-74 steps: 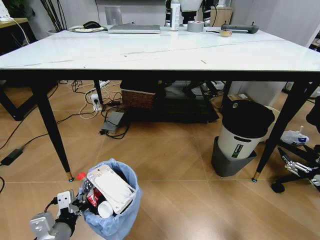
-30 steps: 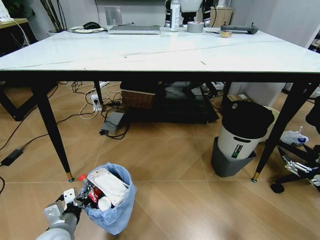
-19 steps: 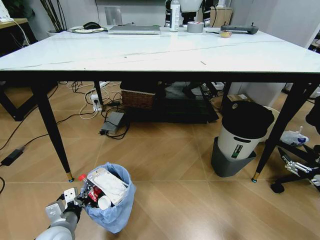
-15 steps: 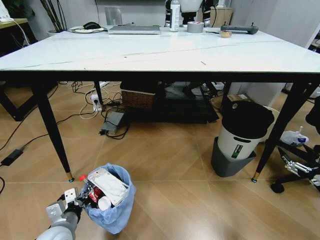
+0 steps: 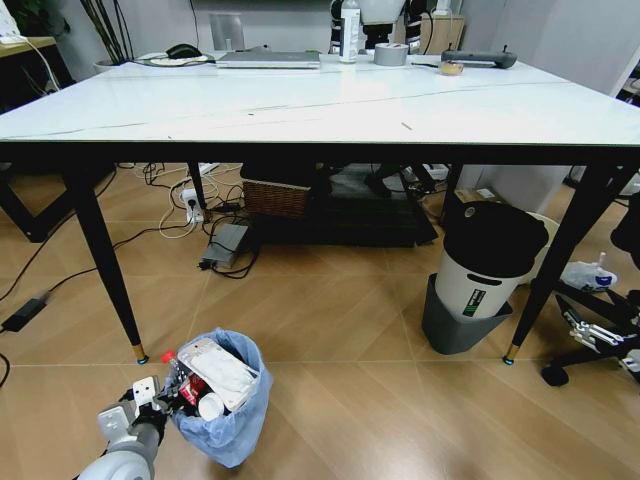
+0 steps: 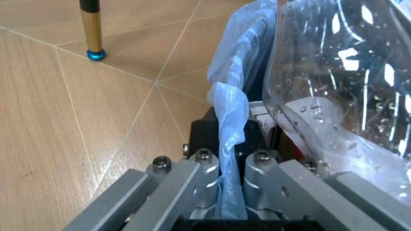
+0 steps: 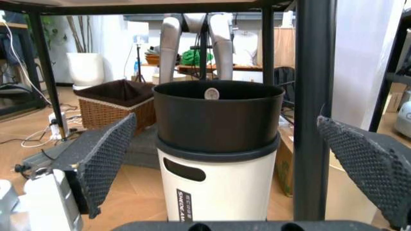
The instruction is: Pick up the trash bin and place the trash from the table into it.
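The worktop (image 5: 300,105) is a wide white slab with thin dark veins on slim black legs. Along its far edge lie a silver laptop (image 5: 268,59), a clear bottle (image 5: 349,30), a grey tape roll (image 5: 390,53) and a dark flat device (image 5: 480,58). The wooden floor (image 5: 380,400) beneath carries the trash bin (image 5: 225,425) in its blue bag near the front left leg, a white-and-black cylinder (image 5: 488,265) in a grey base near the right leg, a wicker basket (image 5: 277,197) and loose cables (image 5: 60,270)

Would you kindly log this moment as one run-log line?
left gripper: shut on trash bin rim, bin on floor | trash: inside bin | right gripper: open, low beside table leg | table: no litter visible
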You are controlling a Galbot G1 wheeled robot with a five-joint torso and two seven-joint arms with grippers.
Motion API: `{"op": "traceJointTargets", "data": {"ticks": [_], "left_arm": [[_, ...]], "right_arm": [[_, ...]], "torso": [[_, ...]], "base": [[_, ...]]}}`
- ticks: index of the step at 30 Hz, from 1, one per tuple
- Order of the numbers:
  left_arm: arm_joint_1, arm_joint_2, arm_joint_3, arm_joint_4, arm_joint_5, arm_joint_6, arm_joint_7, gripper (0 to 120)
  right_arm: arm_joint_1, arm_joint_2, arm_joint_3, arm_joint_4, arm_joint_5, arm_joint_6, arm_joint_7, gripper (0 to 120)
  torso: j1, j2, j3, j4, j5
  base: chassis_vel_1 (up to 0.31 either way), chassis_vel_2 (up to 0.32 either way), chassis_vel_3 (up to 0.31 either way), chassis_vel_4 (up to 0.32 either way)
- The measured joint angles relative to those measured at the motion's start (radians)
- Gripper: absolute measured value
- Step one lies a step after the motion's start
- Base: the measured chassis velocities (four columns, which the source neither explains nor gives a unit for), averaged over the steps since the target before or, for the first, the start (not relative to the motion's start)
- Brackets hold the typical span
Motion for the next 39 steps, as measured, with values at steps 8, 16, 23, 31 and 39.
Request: {"op": "traceJointTargets", "data": {"ticks": [8, 16, 23, 31, 39], "left_arm": [[-0.007, -0.005, 0.007, 0.008, 0.006, -0.001, 0.001, 0], [-0.009, -0.007, 0.009, 0.017, 0.011, -0.002, 0.002, 0], [-0.01, -0.007, 0.009, 0.017, 0.011, -0.003, 0.003, 0], [-0.009, -0.009, 0.006, 0.018, 0.013, -0.005, 0.005, 8], [-0.01, -0.011, 0.007, 0.023, 0.016, -0.008, 0.007, 20]], "right_arm": [[0.0, 0.0, 0.0, 0.0, 0.0, 0.0, 0.0, 100], [0.0, 0.0, 0.0, 0.0, 0.0, 0.0, 0.0, 100], [0.0, 0.0, 0.0, 0.0, 0.0, 0.0, 0.0, 100], [0.0, 0.0, 0.0, 0.0, 0.0, 0.0, 0.0, 100], [0.0, 0.0, 0.0, 0.0, 0.0, 0.0, 0.0, 100]], "torso": [[0.0, 0.0, 0.0, 0.0, 0.0], [0.0, 0.0, 0.0, 0.0, 0.0], [0.0, 0.0, 0.0, 0.0, 0.0], [0.0, 0.0, 0.0, 0.0, 0.0003], [0.0, 0.0, 0.0, 0.0, 0.0]], "base": [[0.0, 0.0, 0.0, 0.0], [0.0, 0.0, 0.0, 0.0], [0.0, 0.0, 0.0, 0.0], [0.0, 0.0, 0.0, 0.0], [0.0, 0.0, 0.0, 0.0]]}}
